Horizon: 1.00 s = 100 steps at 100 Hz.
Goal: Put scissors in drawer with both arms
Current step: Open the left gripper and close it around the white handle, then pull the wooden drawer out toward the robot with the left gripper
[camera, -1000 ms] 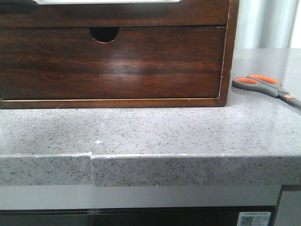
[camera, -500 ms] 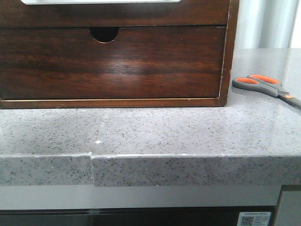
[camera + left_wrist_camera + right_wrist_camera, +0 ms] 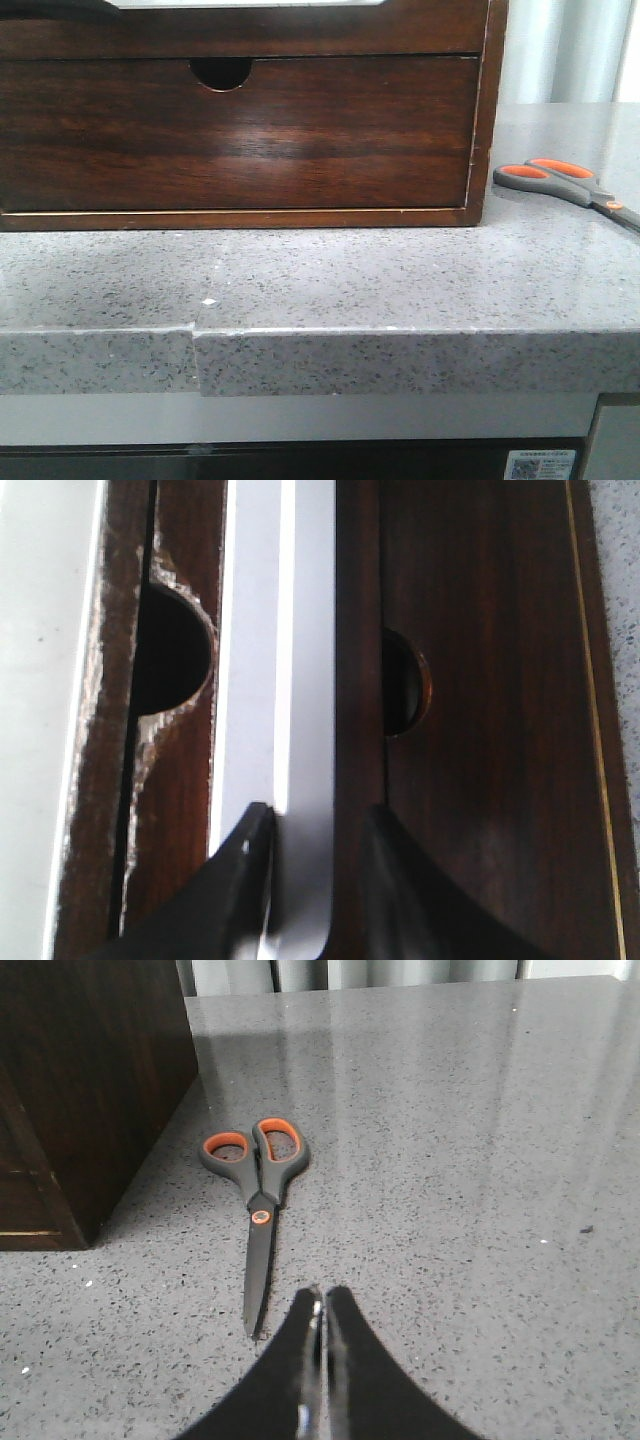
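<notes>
The scissors (image 3: 565,180) lie flat on the grey counter just right of the cabinet; in the right wrist view (image 3: 258,1200) their handles point away and the blades toward my gripper. My right gripper (image 3: 322,1295) is shut and empty, above the counter beside the blade tip. The drawer (image 3: 300,30) is the shallow top one, with a pale handle bar along its lower front. My left gripper (image 3: 318,815) is open and straddles the drawer's handle bar. It shows in the front view only as a black shape (image 3: 55,10).
The taller lower drawer front (image 3: 300,140) with its semicircular notch (image 3: 220,70) is closed. The cabinet's side wall (image 3: 90,1080) stands close to the scissors. The counter's front edge (image 3: 400,335) runs across below; a seam (image 3: 195,350) breaks it at the left.
The black shape of my left gripper at the top left of the front view has moved in to the right, covering more of the pale handle bar. The scissors have not moved.
</notes>
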Motion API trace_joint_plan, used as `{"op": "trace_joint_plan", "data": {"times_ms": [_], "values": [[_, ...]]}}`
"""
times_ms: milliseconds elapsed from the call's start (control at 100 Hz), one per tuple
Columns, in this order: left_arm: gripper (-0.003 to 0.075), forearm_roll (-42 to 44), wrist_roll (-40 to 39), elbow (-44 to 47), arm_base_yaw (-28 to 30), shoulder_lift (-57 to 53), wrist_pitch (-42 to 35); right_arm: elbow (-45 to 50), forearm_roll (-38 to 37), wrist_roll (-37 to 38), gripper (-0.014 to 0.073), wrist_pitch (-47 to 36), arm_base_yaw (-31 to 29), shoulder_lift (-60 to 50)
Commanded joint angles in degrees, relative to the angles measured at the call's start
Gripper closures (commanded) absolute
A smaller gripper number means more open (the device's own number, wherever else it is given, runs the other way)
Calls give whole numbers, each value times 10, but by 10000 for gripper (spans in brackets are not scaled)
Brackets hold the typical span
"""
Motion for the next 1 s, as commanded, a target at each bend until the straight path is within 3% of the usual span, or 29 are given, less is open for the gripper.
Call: {"op": "trace_joint_plan", "data": {"times_ms": [0, 120, 360, 740, 990], "values": [[547, 1, -5, -16, -5, -3, 3, -15, 0, -4, 635, -49, 0, 6], [581, 1, -5, -16, -5, -4, 9, -15, 0, -4, 635, -49, 0, 6], [743, 1, -5, -16, -5, -4, 8, -15, 0, -4, 635, -49, 0, 6], [742, -7, -9, -10, -5, -29, 1, -15, 0, -4, 635, -48, 0, 6], [742, -16, -9, 50, -5, -96, -19, -15, 0, -4, 635, -45, 0, 6]]}}
